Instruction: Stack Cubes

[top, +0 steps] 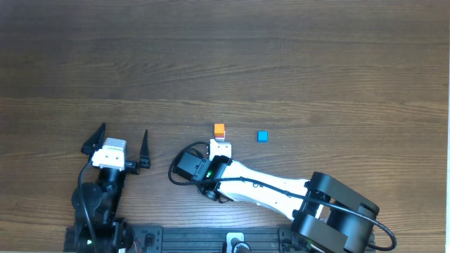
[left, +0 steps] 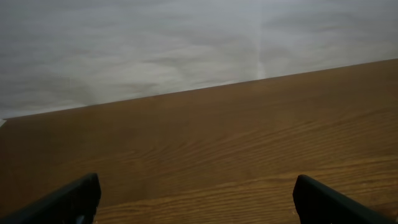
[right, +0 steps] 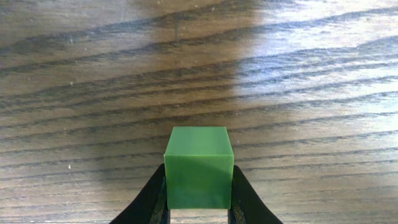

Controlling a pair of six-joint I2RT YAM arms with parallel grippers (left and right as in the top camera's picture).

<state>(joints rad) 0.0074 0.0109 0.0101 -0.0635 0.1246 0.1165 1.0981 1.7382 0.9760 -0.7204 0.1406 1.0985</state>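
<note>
Since the green cube (right: pixel 199 163) looks like a small solid block with flat, smooth faces and crisp edges, I judge it light and stiff: it should not give under pressure or be damaged by a firm squeeze, but its slick sides could let it slide or twist if it is caught off-centre. The right hand (right: pixel 199 182) pinches it across two opposite side faces. One dark finger lies flat against each side, and the top face and the face toward the camera are bare. That seems the right place to hold it, square on the flats rather than on a corner, so it hangs level and can be set down flush. Whether the block rests on the table (top: pixel 316 56) or is lifted just off it cannot be told from the wrist view. Seen from above, the right arm reaches to the middle of the table. An orange cube (top: pixel 219 129) sits just past its hand, and a blue cube (top: pixel 262 135) lies apart to the right of that one. Both look of the same make, so each offers a small flat top that leaves little room for error in placing the green block. The left hand (top: pixel 124 129) is well apart at the left with its fingers spread wide, holding nothing.
</note>
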